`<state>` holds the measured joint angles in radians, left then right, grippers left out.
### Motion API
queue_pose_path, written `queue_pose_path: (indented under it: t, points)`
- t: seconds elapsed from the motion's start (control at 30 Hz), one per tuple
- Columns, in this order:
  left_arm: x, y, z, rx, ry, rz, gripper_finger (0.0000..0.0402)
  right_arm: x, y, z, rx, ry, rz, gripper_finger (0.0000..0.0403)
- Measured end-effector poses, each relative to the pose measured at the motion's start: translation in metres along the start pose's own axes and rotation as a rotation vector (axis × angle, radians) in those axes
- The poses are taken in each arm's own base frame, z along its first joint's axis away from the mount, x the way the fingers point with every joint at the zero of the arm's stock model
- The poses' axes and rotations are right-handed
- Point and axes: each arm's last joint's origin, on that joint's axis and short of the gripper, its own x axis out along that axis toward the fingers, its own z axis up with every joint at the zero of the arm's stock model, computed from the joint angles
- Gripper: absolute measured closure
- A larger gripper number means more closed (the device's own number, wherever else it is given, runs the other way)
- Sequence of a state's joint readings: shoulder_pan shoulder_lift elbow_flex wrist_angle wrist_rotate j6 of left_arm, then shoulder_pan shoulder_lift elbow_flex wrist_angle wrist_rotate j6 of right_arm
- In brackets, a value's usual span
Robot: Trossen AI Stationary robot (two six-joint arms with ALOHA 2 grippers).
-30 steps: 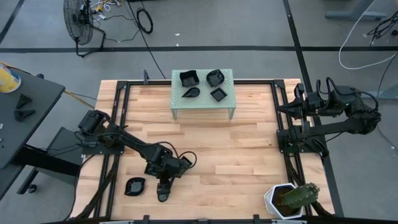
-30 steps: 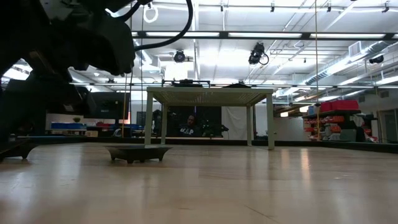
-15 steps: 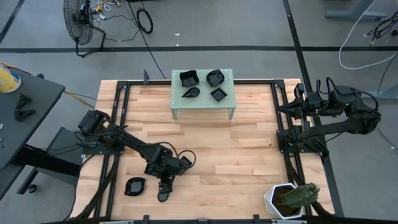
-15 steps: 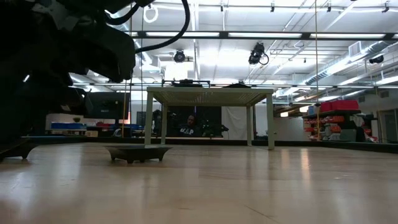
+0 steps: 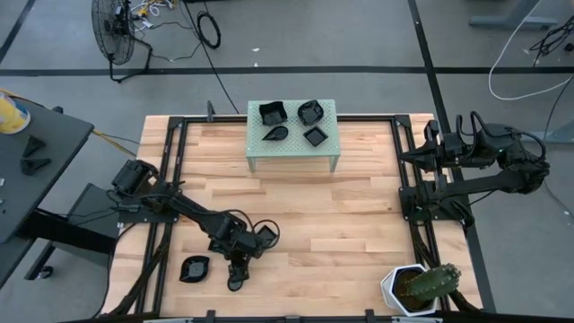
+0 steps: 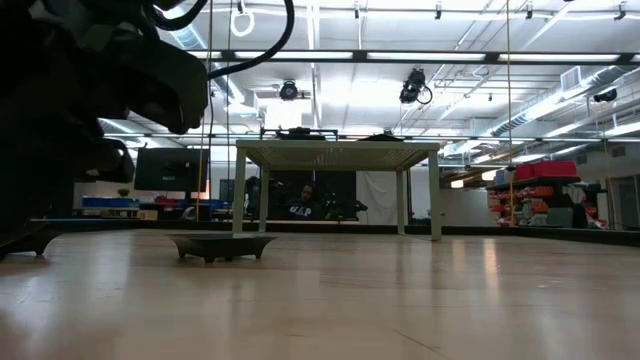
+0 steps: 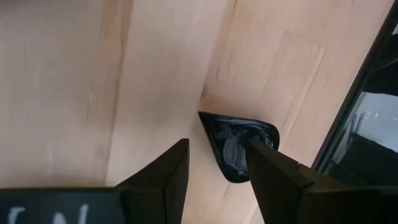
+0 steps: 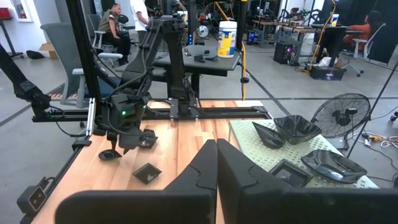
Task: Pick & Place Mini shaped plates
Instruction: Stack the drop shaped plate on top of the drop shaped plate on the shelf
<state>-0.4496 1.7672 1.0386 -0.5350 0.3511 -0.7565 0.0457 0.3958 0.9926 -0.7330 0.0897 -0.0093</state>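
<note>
Three small glossy black dishes lie on the wood near the table's near left corner: one free, one under my left gripper, and a square one by my left wrist. In the left wrist view that gripper is open and points down at this dish, astride its rim. Four more black dishes sit on the pale green perforated stand at the far edge. The low view shows one dish resting on its base. My right gripper is shut, parked off the table's right side. My left gripper comes from above with one finger over the dish's hollow and the other finger outside the rim, above bare wood. Whether either finger touches the dish, I cannot tell. The dish lies flat on the table.
A white hexagonal pot with a cactus stands at the near right corner. Black frame rails run along the table's edges. The wood between the stand and the near edge is bare but for a square black dish by my left wrist. People sit in the room beyond.
My left arm's wrist has turned a little, staying over the dish under it. All three dishes on the wood lie where they were.
</note>
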Motion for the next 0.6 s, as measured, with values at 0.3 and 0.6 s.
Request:
queue_pose_path:
  t: [0.3, 0.6]
  points:
    - [0.0016, -0.0027, -0.0028, -0.013, -0.009, 0.016, 0.0239, 0.0000, 0.0000, 0.0000, 0.000, 0.000, 0.000, 0.0399]
    - [0.0030, -0.0052, -0.0054, -0.020, -0.015, 0.028, 0.0239, 0.0000, 0.0000, 0.0000, 0.000, 0.000, 0.000, 0.0399]
